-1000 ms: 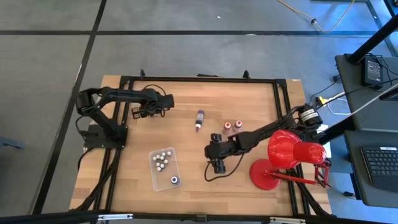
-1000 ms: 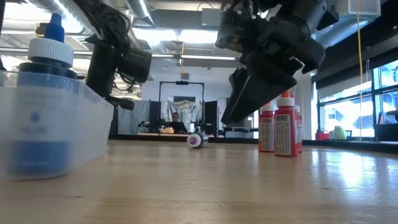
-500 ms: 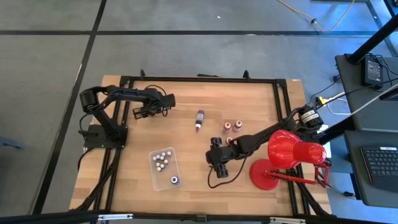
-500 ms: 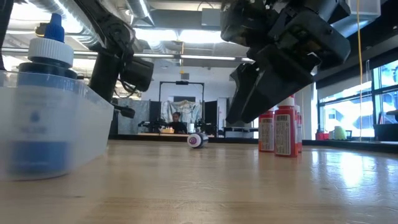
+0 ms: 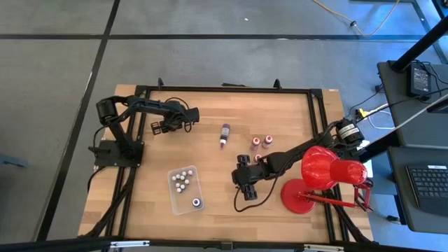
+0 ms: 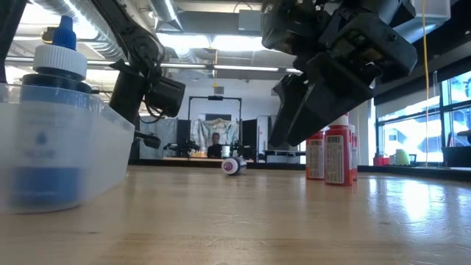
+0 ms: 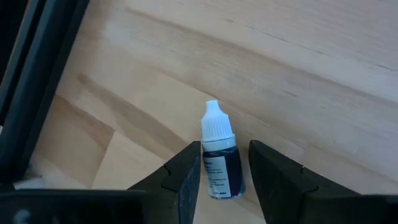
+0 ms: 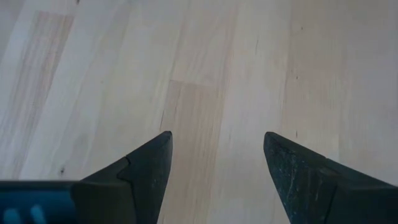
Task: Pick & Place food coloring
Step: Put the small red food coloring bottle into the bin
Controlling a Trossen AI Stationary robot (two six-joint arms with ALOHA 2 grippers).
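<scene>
Food coloring bottle (image 7: 219,155) ahead of left pincer (image 7: 225,180) fingers.

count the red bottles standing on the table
3: left red bottle and right red bottle, side by side beside the lying purple bottle; a third by the right arm is partly hidden.

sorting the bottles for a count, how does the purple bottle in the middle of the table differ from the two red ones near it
Pose: the purple bottle lies on its side, while the two red bottles stand upright.
Colour: the purple bottle has a purple body; the two red bottles have red bodies with pale tops.
Grouping: the purple bottle lies alone; the two red bottles stand close together, side by side.
Shared: all rest on the wooden table, outside the clear tray, and no gripper touches them.
</scene>
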